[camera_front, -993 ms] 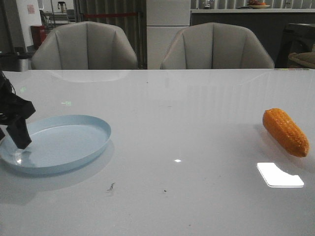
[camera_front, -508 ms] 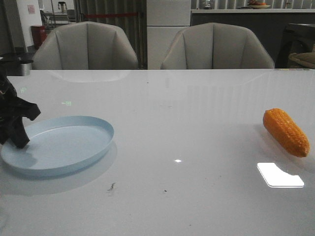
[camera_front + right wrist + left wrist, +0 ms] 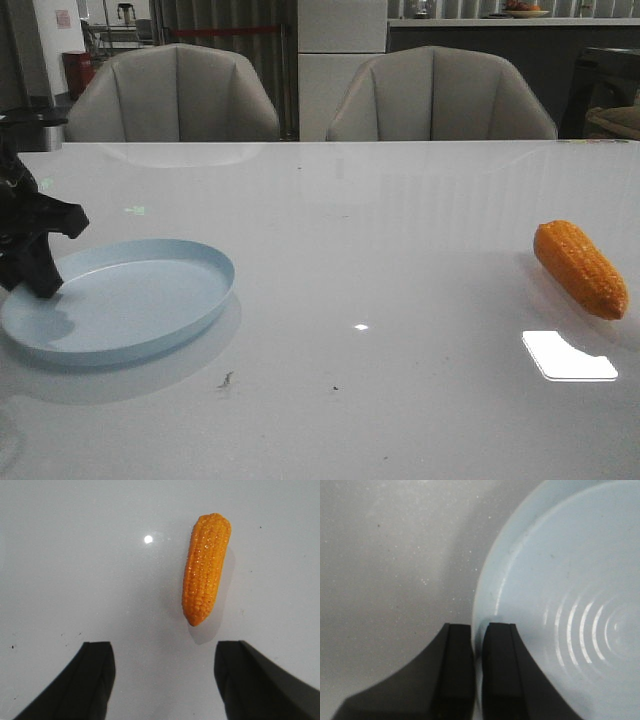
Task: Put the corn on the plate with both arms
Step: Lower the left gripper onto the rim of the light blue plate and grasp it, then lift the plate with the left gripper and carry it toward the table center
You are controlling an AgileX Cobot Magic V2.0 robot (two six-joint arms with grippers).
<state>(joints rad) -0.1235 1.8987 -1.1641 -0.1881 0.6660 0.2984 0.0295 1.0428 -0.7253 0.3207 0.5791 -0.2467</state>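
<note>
The pale blue plate (image 3: 140, 300) lies at the table's left side. My left gripper (image 3: 38, 272) is shut on its left rim. In the left wrist view one black finger is outside the plate (image 3: 560, 580) and the other inside, with the rim pinched at the gripper (image 3: 478, 630). The orange corn (image 3: 582, 268) lies on its side at the far right, apart from the plate. My right gripper (image 3: 165, 650) hangs open above the table, with the corn (image 3: 206, 567) just ahead of its fingers and untouched. The right arm is out of the front view.
Two grey chairs (image 3: 175, 95) (image 3: 440, 95) stand behind the table's far edge. A bright light reflection (image 3: 568, 357) lies on the tabletop just in front of the corn. Small dark specks (image 3: 226, 380) mark the table's near middle.
My left gripper has shifted slightly down and to the right, dragging the plate a little rightward. The corn has not moved.
</note>
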